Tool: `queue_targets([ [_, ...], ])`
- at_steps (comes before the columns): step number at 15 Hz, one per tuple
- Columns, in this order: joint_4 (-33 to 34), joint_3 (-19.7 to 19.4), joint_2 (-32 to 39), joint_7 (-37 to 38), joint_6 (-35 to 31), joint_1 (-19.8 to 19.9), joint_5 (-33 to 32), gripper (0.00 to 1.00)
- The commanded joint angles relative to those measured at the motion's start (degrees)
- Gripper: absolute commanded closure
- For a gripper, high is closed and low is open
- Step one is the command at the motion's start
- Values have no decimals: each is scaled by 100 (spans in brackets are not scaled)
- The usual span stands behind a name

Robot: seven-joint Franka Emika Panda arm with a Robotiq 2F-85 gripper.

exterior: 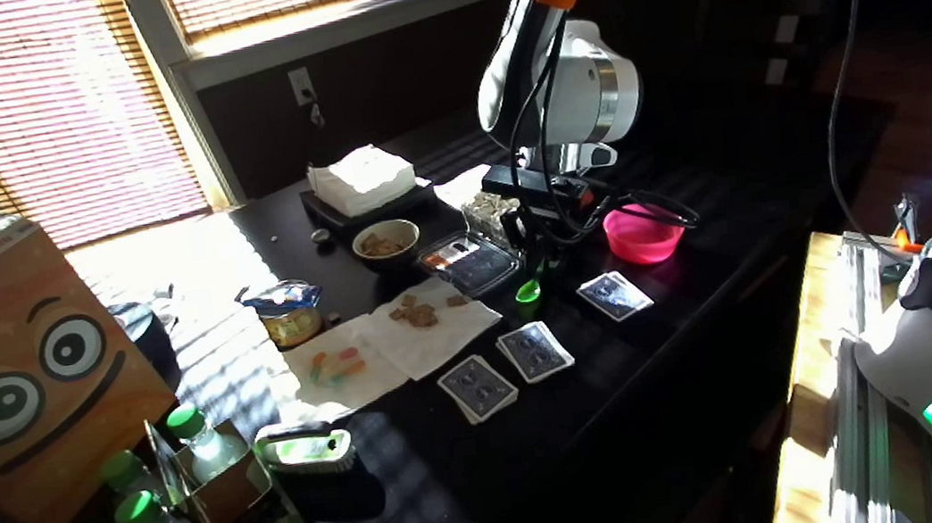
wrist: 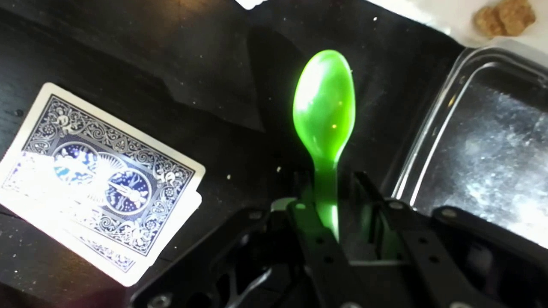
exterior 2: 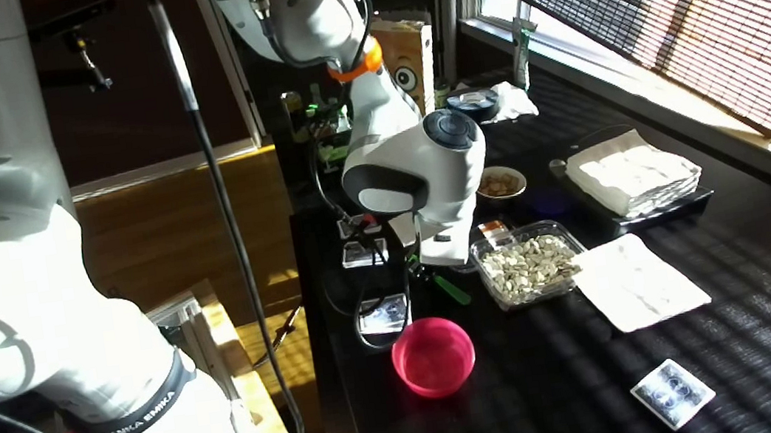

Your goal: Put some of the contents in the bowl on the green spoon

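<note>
Green spoon: scoop beyond claw, handle within it
Claw: narrowly parted
Card stack: near claw
Brown-filled bowl: farther from claw

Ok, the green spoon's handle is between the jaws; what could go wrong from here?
First, the green spoon might drop or twist: the jaws look parted around its handle, with a gap showing on one side. Second, the clear plastic container sits close beside it, so a sideways move could bump that. Third, the black cable loops near the pink bowl and could perhaps snag it as the arm moves.
</note>
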State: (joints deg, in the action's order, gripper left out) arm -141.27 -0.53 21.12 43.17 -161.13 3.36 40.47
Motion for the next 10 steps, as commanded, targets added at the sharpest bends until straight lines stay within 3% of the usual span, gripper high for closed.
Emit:
queue_targets([
  [1,100,45,-106,-161,255,104,245,39],
  [6,-295,-195,-954,-102,858,-67,-271,4],
  [10,-647,-412,-1798,-203,1103,-222,-1722,0],
])
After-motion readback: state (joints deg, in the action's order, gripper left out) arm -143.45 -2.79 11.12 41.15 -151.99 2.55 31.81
